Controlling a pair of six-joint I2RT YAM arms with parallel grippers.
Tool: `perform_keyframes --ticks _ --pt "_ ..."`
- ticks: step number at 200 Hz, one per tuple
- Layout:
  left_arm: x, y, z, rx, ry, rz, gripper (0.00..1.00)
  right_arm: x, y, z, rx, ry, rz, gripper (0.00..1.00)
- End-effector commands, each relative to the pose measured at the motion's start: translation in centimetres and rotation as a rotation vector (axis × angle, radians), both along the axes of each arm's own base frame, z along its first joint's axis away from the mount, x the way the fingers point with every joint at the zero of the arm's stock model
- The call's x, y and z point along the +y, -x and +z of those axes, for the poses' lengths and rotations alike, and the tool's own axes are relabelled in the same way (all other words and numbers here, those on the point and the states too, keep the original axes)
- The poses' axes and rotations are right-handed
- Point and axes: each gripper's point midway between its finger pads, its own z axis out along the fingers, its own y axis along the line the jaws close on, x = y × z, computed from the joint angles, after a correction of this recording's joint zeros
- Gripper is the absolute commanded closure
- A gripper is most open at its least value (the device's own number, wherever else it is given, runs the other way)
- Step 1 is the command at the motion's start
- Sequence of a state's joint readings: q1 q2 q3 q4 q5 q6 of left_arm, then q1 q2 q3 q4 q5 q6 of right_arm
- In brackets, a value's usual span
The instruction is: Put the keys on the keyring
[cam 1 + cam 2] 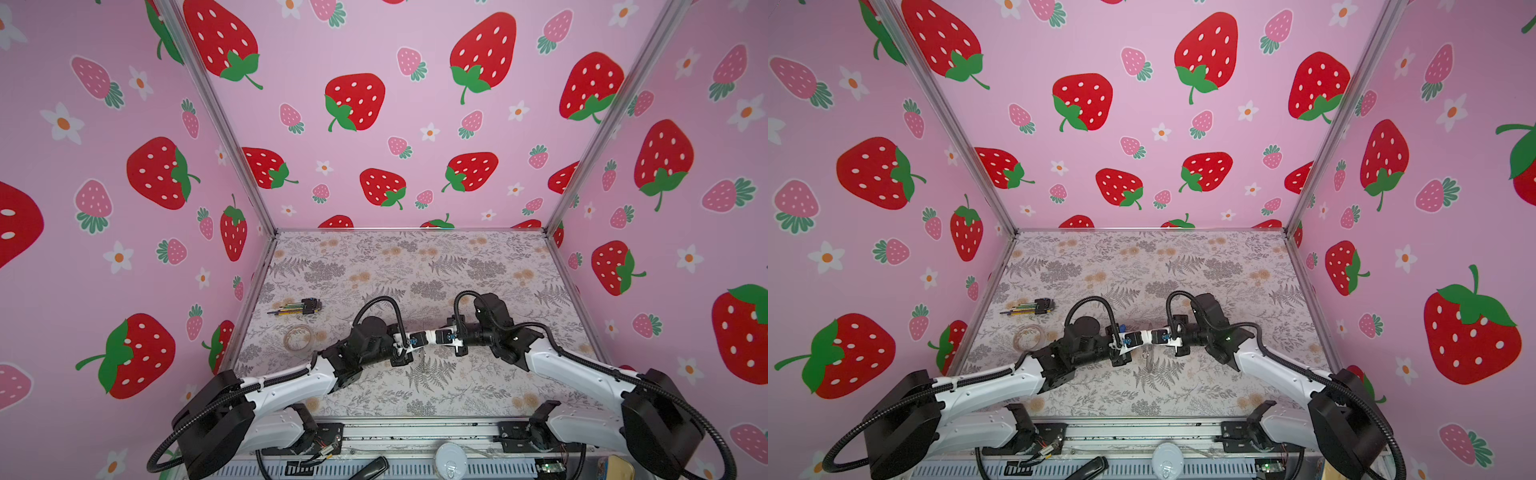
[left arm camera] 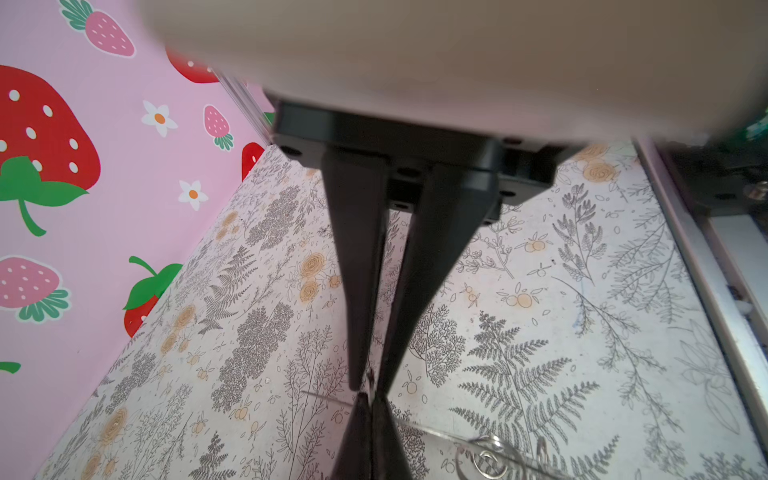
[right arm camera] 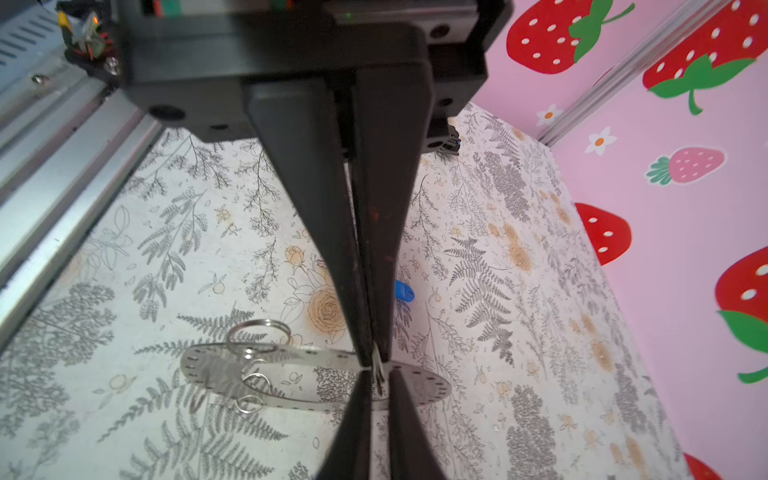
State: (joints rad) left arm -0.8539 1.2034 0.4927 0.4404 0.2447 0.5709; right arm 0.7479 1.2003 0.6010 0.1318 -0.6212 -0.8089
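The left gripper (image 2: 365,387) is clamped on the keyring (image 3: 428,386), low centre in the right wrist view, the right gripper (image 3: 376,365) fingers almost together there, grip unclear; the key (image 3: 404,291) lies just right of centre.

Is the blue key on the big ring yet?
Not on. In the right wrist view the blue key lies beyond the keyring, apart from it; its blade is hidden.
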Motion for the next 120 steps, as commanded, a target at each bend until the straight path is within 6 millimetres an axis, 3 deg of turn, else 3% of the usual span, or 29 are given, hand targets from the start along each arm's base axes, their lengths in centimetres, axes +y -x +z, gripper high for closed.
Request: perform_keyframes --ticks 1,44,120 --pt "-0.6 0.5 1.9 -0.042 0.059 -0.05 1.0 -0.7 -0.3 0.9 -0.057 -0.006 -0.039 0.79" --pt "-1.0 1.6 2.9 -0.072 0.135 -0.117 1.0 -2.2 0.1 1.4 -0.032 -0.074 -0.09 0.77" --pt "-0.6 1.4 5.8 -0.091 0.236 -0.121 1.0 -2.3 1.7 3.0 0.055 -0.18 -0.057 0.79"
